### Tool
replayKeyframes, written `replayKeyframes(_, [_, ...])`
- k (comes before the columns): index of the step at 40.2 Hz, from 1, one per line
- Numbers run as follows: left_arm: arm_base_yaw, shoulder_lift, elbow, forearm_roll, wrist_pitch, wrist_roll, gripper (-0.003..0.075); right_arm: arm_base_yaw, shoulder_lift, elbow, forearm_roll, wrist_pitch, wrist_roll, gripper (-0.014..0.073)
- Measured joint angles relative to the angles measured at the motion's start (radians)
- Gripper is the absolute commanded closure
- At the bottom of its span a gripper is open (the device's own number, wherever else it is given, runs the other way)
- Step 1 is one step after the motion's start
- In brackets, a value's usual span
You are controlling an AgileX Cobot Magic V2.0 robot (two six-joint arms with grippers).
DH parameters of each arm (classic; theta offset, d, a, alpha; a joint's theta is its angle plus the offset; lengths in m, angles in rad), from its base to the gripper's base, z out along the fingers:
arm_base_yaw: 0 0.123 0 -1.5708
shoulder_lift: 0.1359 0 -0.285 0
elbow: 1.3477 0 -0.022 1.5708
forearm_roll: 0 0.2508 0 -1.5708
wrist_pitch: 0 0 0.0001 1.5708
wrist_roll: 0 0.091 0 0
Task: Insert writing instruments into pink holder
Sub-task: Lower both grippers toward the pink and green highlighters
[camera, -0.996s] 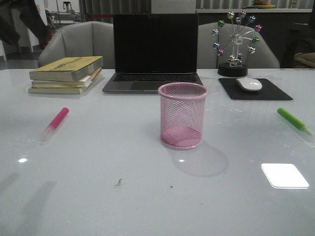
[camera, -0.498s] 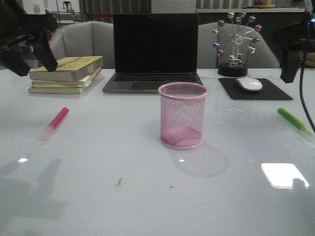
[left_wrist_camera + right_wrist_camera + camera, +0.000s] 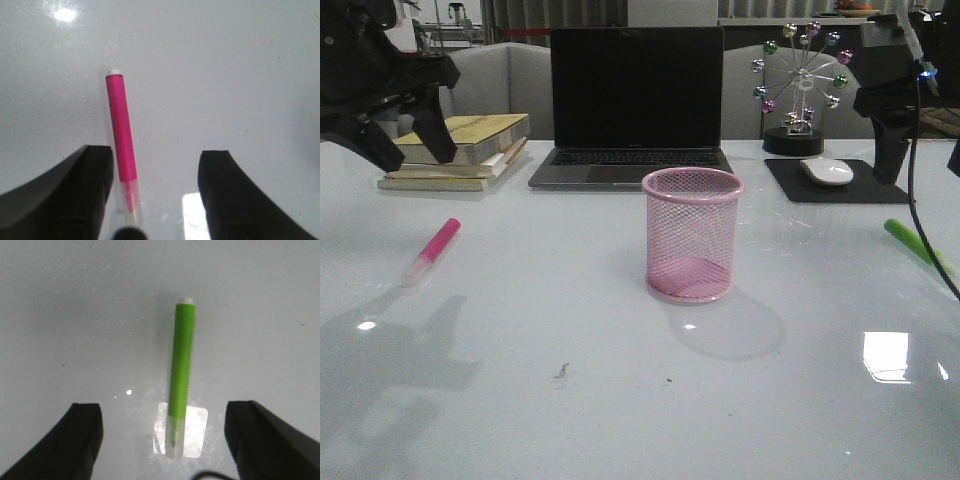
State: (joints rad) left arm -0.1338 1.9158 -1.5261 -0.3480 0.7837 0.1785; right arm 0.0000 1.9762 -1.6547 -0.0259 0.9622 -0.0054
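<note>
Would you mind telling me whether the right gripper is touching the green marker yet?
Apart. In the right wrist view the open right gripper shows bare table on both sides of the green marker, and the front view shows it hanging well above the table.

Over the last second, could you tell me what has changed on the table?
Both arms came into view: the left gripper now hangs above the pink marker, the right gripper above the green marker, both open. Markers and holder haven't moved.
</note>
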Motion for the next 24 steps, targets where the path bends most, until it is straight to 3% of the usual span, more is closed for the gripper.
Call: replayKeyframes(24, [0.000, 0.094, -0.013, 0.026, -0.013, 0.000, 0.0274, -0.060, 0.068, -0.017, 0.009, -0.018, -0.002, -0.0010])
